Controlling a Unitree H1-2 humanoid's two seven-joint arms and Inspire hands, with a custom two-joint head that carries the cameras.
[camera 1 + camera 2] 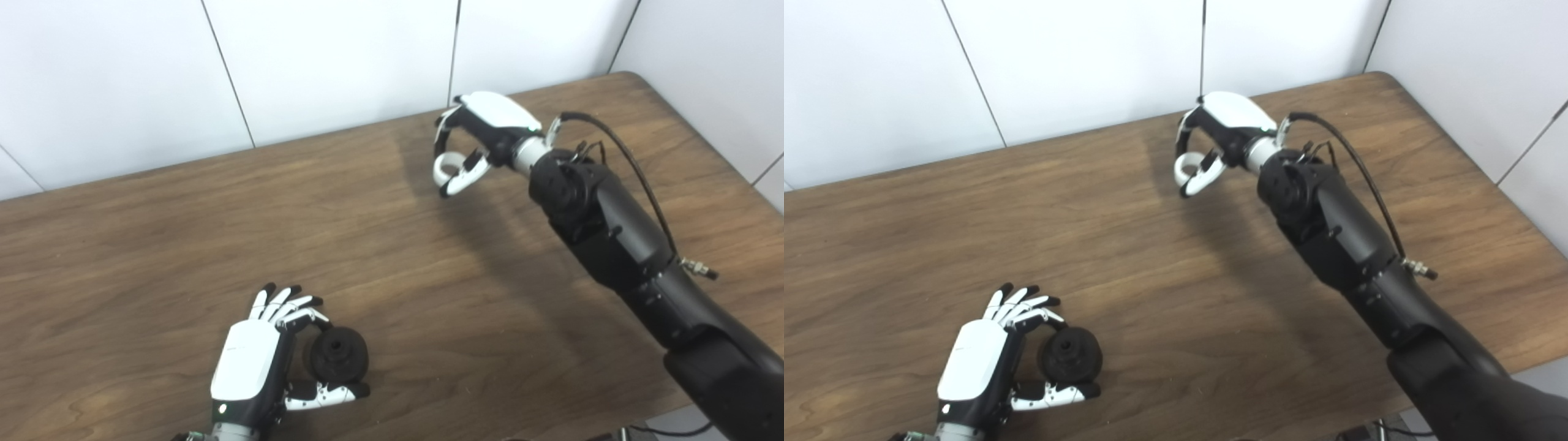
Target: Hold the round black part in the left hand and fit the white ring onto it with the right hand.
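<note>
One round black part point(338, 354), with a hole at its centre, sits low on the near side of the wooden table point(153, 245), cupped between the fingers and thumb of the left hand point(260, 361), which closes loosely around it. One white ring point(449, 165) is pinched between the curled fingers and thumb of the right hand point(478, 138), raised near the far edge, well apart from the black part. No brand, label or writing can be read on either piece or on the arms.
</note>
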